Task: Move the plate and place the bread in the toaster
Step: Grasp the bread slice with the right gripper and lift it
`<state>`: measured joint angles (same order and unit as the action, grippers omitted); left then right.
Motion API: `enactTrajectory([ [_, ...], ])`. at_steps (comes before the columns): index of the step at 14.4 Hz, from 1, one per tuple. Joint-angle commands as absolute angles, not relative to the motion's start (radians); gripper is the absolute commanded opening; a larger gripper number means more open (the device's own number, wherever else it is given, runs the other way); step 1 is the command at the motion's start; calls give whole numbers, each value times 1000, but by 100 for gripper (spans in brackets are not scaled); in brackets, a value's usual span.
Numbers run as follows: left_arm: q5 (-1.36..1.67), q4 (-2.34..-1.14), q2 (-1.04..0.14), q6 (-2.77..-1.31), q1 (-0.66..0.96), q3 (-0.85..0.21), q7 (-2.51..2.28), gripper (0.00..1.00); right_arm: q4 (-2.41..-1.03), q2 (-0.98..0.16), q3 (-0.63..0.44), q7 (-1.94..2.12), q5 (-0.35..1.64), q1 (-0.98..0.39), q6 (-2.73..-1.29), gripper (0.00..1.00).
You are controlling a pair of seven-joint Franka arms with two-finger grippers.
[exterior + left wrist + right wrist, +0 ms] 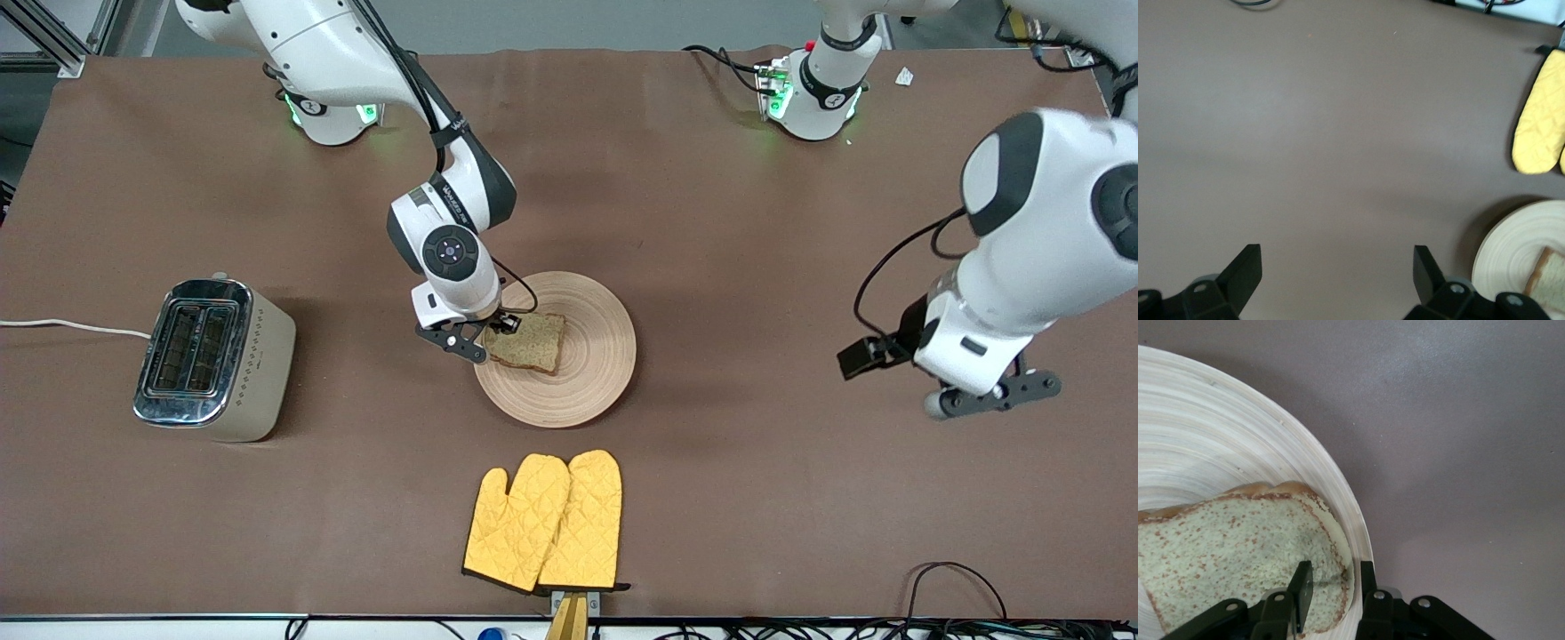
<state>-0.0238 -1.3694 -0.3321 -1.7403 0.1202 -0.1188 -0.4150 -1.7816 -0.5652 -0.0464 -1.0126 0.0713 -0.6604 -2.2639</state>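
Note:
The plate [591, 378] lies at the table's middle with the bread [532, 342] on it, toward the toaster's side. My right gripper [494, 336] is down at the bread's edge. In the right wrist view [1335, 581] its jaws stand narrow. One finger hangs above the bread's [1238, 540] top and the other stands by the crust over the plate's rim [1351, 520]. The bread rests on the plate. The toaster [213, 356] stands at the right arm's end, slots empty. My left gripper [996, 398] hangs open and empty over bare table [1338, 263] at the left arm's end.
Two yellow oven mitts [547, 520] lie nearer to the front camera than the plate and also show in the left wrist view [1538, 127]. The toaster's white cord [71, 327] runs off the table's end. Cables lie along the front edge.

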Motion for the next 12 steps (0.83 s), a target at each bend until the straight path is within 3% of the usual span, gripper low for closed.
enactTrajectory([
  [1, -48, -1397, -275, -1677, 109, -115, -420, 100, -1763, -587, -44, -1031, 58, -660, -2267, 36],
  [5, -48, -1407, -177, -1629, 110, -54, -370, 100, -1763, -588, -44, -1031, 58, -660, -2267, 28],
  [9, -46, -1430, -83, -1522, 68, -46, -157, 100, -1763, -589, -44, -1031, 57, -666, -2267, 4],
  [12, -46, -1475, -23, -1490, 25, -48, -48, 100, -1763, -589, -44, -1031, 57, -666, -2267, 2],
])
